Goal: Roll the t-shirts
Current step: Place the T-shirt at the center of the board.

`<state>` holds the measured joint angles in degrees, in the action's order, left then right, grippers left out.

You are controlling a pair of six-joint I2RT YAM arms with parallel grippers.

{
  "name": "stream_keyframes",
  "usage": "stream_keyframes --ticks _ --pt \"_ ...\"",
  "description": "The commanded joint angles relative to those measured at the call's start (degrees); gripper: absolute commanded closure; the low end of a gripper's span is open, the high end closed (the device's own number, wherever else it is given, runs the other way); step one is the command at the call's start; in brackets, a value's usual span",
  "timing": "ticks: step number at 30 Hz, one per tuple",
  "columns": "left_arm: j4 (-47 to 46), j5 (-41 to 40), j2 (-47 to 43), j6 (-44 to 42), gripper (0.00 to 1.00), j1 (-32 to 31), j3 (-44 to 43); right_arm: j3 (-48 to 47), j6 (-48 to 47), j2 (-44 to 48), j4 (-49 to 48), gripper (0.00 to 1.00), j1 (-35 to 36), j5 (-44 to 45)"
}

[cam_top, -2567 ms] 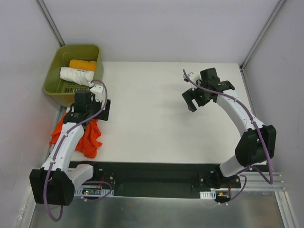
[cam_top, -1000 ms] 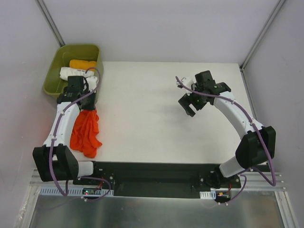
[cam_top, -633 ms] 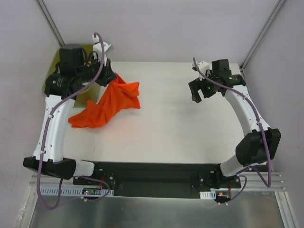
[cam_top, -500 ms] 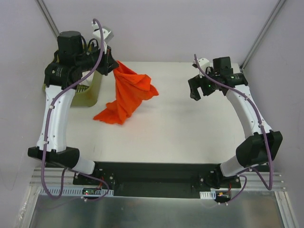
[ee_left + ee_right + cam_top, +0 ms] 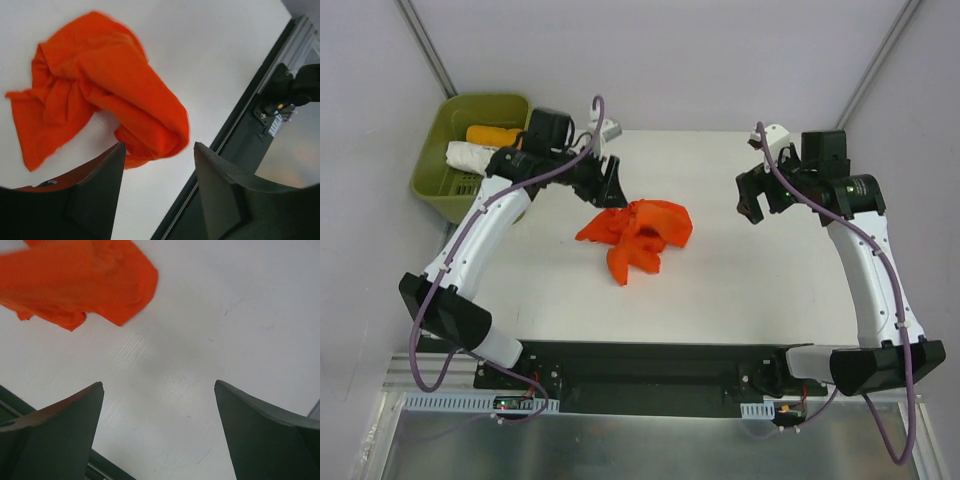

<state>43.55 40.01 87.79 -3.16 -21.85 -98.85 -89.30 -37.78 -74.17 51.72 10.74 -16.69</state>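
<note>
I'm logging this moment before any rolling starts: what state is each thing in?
Bright red-orange cloth t-shirt: crumpled heap on the table, unrolled.
Left claw: open, empty, beside the shirt.
Right claw: open, empty.
Olive-green plastic basket: holds two rolled garments, white and yellow-orange.

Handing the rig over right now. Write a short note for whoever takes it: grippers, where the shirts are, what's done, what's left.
Left gripper: open, empty, at the far-left edge of the red-orange t-shirt.
Right gripper: open wide, empty, over bare table to the shirt's right.
T-shirt: crumpled heap mid-table, not spread.
Green bin, far left: holds a white roll and a yellow-orange roll.
Done: those two look rolled and binned.
Left: flatten the red-orange shirt and roll it.
</note>
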Motion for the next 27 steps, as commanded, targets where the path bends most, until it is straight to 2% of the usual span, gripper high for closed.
stream_keyframes --ticks 1,2,5,8,9,13,14,19,22,23,24,26,27 --pt "-4.87 -13.6 -9.2 3.07 0.36 -0.39 15.16 2.11 -0.27 -1.32 2.94 0.04 1.12 -7.03" --pt "-5.4 -15.29 -10.35 2.29 0.28 -0.39 16.92 2.54 -1.67 -2.98 2.68 0.03 3.99 -7.04" --pt "-7.16 -22.85 -13.78 -2.11 0.19 -0.39 23.07 4.83 -5.29 -8.59 -0.29 0.03 9.89 -2.39" --pt "-7.51 -25.5 -13.87 -5.54 0.2 0.4 27.82 1.34 -4.06 -15.28 -1.28 0.01 12.45 -3.35" --pt "-7.51 -25.33 -13.96 -5.8 0.21 0.84 30.01 -0.16 -4.67 -20.35 -0.84 0.01 13.33 -3.7" --pt "-8.83 -23.49 -13.17 -2.66 0.22 4.61 32.49 -6.23 -5.73 -31.63 -1.27 0.05 16.5 -2.12" --pt "-8.83 -22.53 -13.17 -2.12 0.23 7.14 32.4 -6.85 -5.47 -33.21 -2.32 0.05 17.46 -2.03" --pt "-8.57 -22.6 -12.47 -2.73 0.23 10.86 30.65 -6.42 -7.39 -42.27 -3.21 0.08 21.86 8.5" --pt "-8.74 -22.52 -11.85 -3.17 0.23 12.09 28.54 -3.88 -7.83 -42.55 -4.79 0.14 22.39 9.74" --pt "-8.92 -22.52 -11.76 -3.52 0.23 12.18 28.1 -3.69 -8.36 -42.63 -4.27 0.18 22.65 9.74" --pt "-9.44 -22.61 -11.5 -3.78 0.23 12.35 27.49 -3.6 -8.88 -42.72 -4.18 0.28 22.74 10.18" --pt "-10.15 -22.78 -11.06 -4.22 0.23 12.53 27.13 -2.64 -10.38 -42.72 -4.35 0.4 22.66 10.97" --pt "-10.59 -22.7 -10.36 -4.31 0.23 12.62 26.96 -2.29 -10.91 -42.9 -4.35 0.41 22.74 11.58"
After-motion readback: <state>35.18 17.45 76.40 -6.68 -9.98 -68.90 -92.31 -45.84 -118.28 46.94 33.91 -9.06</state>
